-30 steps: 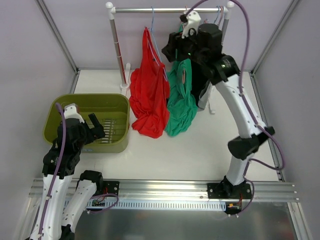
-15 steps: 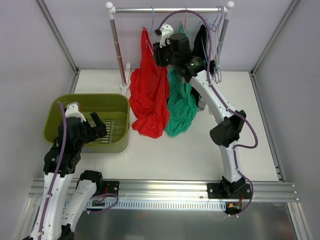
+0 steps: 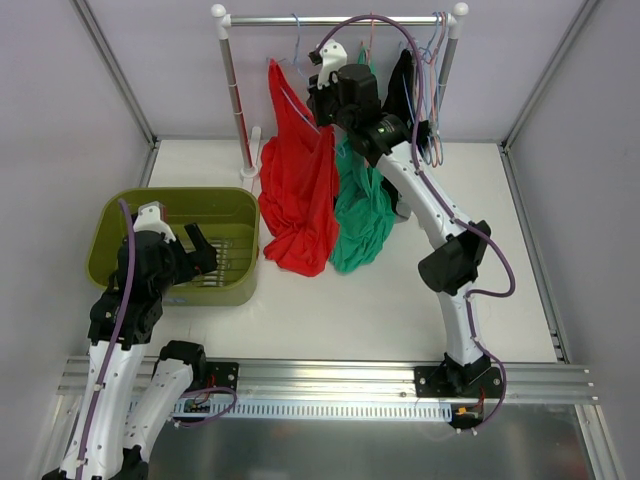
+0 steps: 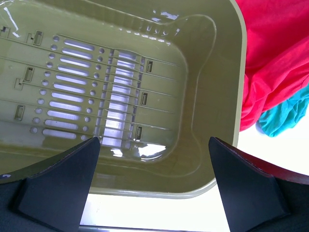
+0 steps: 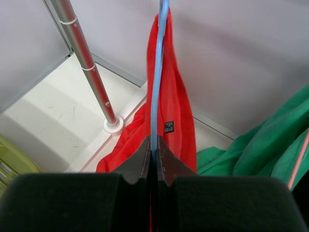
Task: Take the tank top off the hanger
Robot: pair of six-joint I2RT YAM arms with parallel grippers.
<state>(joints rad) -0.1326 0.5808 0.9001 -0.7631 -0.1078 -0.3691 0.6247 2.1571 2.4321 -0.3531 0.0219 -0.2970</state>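
The rack [image 3: 340, 19] stands at the back. The right arm [image 3: 440, 215] reaches up and forward to it, elbow bent, its gripper [image 5: 152, 145] pressed together on the blue hanger [image 5: 157, 72]. The red tank top [image 3: 295, 190] hangs from that hanger, beside a green top [image 3: 362, 215]. The left arm [image 3: 125, 310] is folded low, its gripper [image 4: 153, 140] spread wide over the bin [image 3: 175, 200].

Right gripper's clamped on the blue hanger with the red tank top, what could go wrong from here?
1. The right gripper pinches only the thin blue hanger; it may slip or twist when pulled.
2. The red tank top hangs against the green top, so moving it could drag that one along.
3. The left gripper hangs open over the bin, far from the fabric, so nothing holds the top itself.
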